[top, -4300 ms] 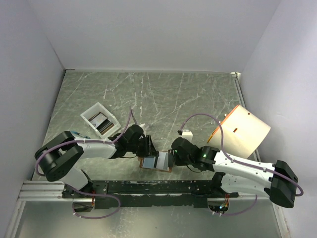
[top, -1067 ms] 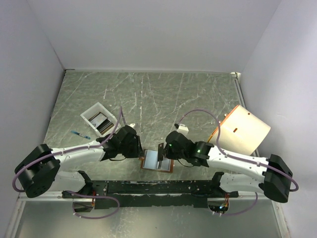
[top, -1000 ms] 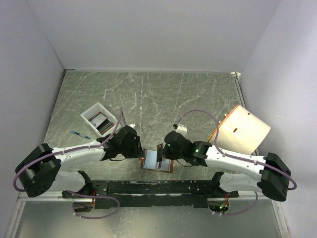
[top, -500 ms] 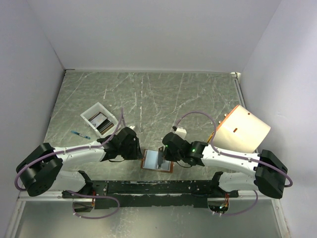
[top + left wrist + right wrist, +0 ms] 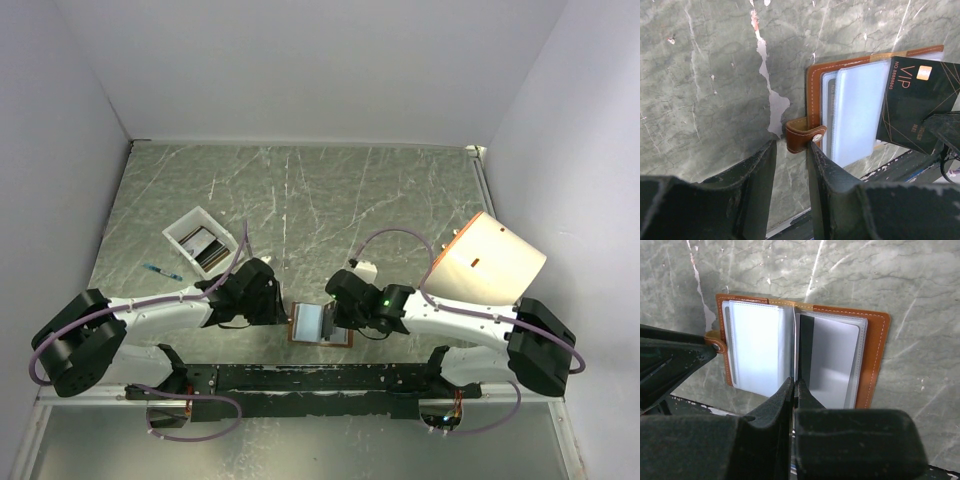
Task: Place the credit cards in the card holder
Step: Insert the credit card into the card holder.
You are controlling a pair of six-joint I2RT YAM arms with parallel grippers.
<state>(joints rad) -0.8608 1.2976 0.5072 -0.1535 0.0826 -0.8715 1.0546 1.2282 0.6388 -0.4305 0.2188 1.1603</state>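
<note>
The card holder (image 5: pixel 318 326) lies open near the table's front edge, brown leather with pale clear sleeves (image 5: pixel 755 345). My right gripper (image 5: pixel 794 382) is shut on a dark credit card (image 5: pixel 917 102), held on edge over the holder's middle fold. In the right wrist view that card (image 5: pixel 806 345) points down between the sleeves. My left gripper (image 5: pixel 790 145) is open at the holder's left edge, one fingertip (image 5: pixel 812 150) touching the snap strap (image 5: pixel 802 136). More credit cards (image 5: pixel 200 243) lie in the white tray.
The white tray (image 5: pixel 178 232) stands at the left, a blue pen (image 5: pixel 160 270) beside it. A large cream cylinder with an orange rim (image 5: pixel 492 264) lies at the right. The black base rail (image 5: pixel 300 378) runs just in front of the holder.
My right gripper has shifted slightly left with the dark card, now over the holder's fold. The left gripper has moved left to the strap.
</note>
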